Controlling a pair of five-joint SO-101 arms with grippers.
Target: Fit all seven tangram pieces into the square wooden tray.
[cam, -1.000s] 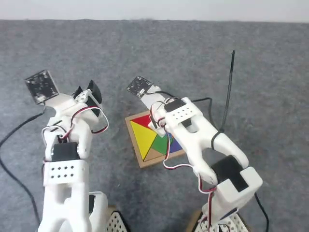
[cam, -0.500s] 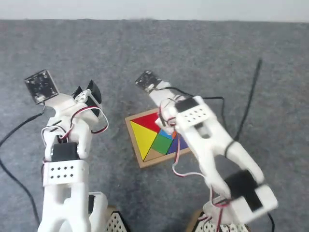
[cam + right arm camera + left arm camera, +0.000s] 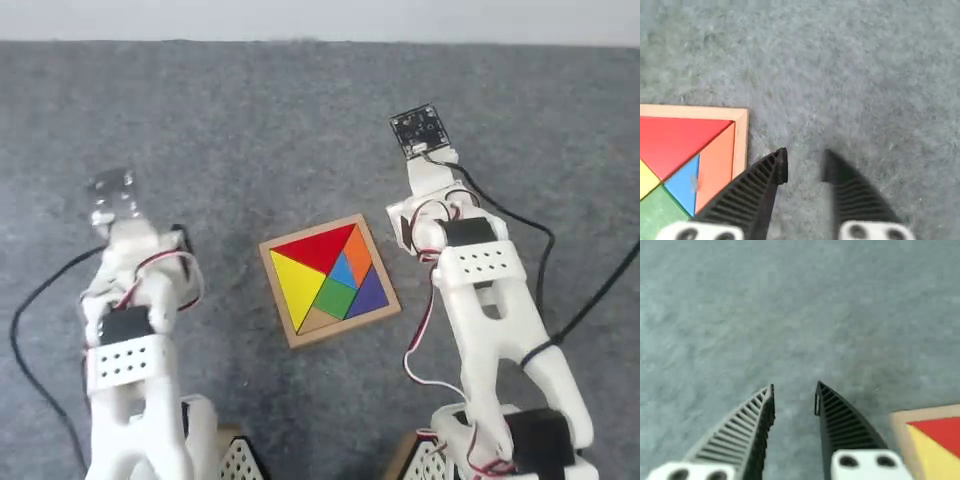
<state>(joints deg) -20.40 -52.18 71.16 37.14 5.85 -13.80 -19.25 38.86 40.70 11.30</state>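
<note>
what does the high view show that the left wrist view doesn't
High view, not left wrist: the whole square tray with five more pieces fitted inside, orange, blue, green, purple and tan, plus the left arm and right arm on either side, apart from it.
Left wrist, not high: a close look at the left gripper, open and empty above the grey mat.
Both: the grey mat, one tray corner, and the red piece and yellow piece sitting in it.
</note>
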